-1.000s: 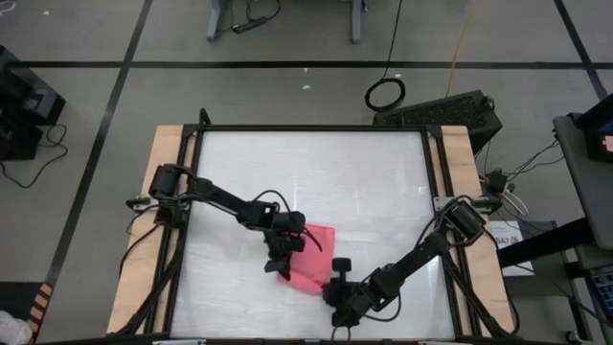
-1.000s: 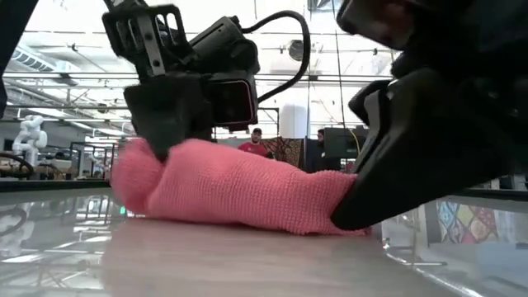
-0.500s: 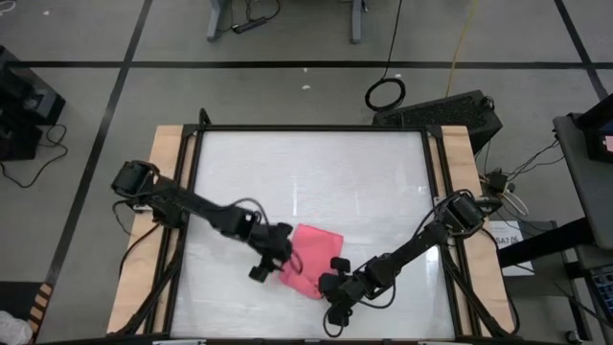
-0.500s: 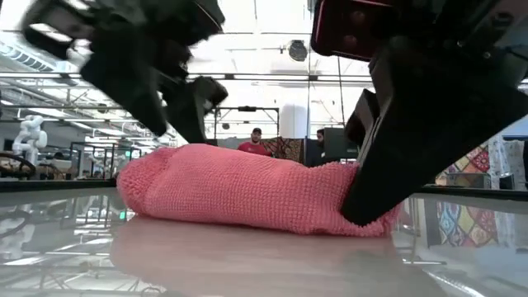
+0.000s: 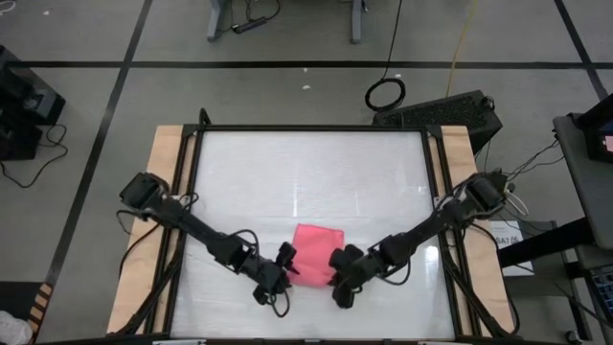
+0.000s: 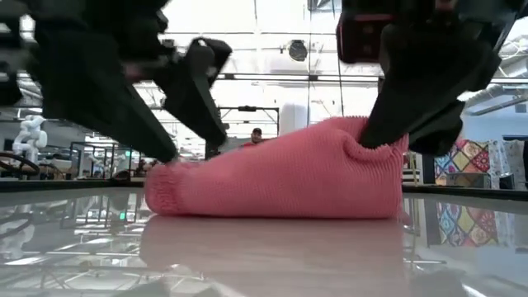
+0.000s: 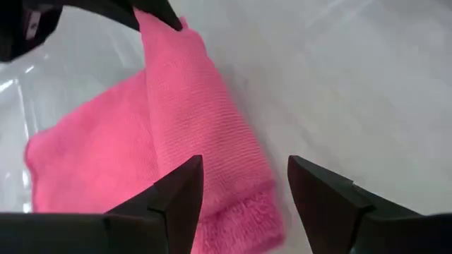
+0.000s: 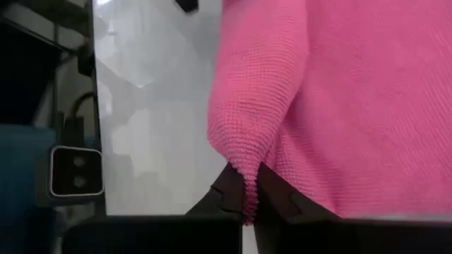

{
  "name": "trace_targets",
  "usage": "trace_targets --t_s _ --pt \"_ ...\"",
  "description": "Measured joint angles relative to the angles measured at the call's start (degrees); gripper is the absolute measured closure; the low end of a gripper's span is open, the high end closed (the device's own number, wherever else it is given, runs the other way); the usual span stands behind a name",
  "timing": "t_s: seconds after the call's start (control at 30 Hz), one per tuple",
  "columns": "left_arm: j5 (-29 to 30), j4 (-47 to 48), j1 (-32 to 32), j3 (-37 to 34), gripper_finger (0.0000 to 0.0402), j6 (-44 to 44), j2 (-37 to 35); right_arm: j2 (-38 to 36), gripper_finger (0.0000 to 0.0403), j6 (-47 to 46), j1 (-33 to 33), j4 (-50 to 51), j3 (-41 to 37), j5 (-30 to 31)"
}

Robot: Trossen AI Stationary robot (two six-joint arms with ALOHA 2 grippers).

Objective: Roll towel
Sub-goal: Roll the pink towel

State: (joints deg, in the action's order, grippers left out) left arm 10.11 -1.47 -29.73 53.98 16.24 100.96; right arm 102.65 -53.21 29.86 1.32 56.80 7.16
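The right claw (image 8: 244,201) is clenched on the towel (image 5: 316,254)'s near corner, lifting its fold; the left claw (image 7: 244,187) gapes, released, astride the opposite end. To roll well, the left should pinch its end level, so both turn the fold evenly across the tabletop (image 5: 306,172).

We are finding the towel (image 5: 315,253) lying on the counter (image 5: 306,172), toward its near edge and about midway across. The left gripper (image 5: 284,269) is sitting at the towel's left end, its fingers (image 7: 176,194) spread over that end. The right gripper (image 5: 343,275) is sitting at the right end, pinching a fold there.
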Motion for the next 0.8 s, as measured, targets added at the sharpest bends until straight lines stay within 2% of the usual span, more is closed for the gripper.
trace_targets --t_s 0.2,0.3,0.5,0.57,0.63,0.73,0.8 --pt "-0.2 -4.8 0.8 0.0 0.0189 -3.3 5.3 -0.9 0.0403 -8.0 -1.8 -4.7 -4.4 -4.1" --pt "1.7 -5.5 0.8 0.0 0.0189 -5.8 7.3 -0.9 0.0403 -9.5 -1.8 -8.0 -5.7 -4.6" --pt "1.6 -4.8 1.5 0.2 0.0199 -11.1 8.3 -0.9 0.0399 -11.7 -1.9 -14.9 -7.7 -6.5" --pt "1.1 -4.7 2.1 0.2 0.0226 -12.0 8.3 -0.9 0.0389 -10.8 -2.0 -16.6 -8.0 -7.1" --pt "-0.9 -4.6 3.0 0.2 0.0270 -12.9 8.4 -0.9 0.0369 -8.7 -1.9 -17.1 -8.0 -7.1" --pt "-4.9 -4.4 4.9 0.2 0.0357 -14.1 8.4 -1.2 0.0320 -4.9 -1.5 -17.5 -8.0 -7.1" --pt "-8.3 -4.4 6.2 0.2 0.0385 -15.2 8.4 -1.9 0.0279 -1.9 -0.7 -17.1 -8.0 -6.7"
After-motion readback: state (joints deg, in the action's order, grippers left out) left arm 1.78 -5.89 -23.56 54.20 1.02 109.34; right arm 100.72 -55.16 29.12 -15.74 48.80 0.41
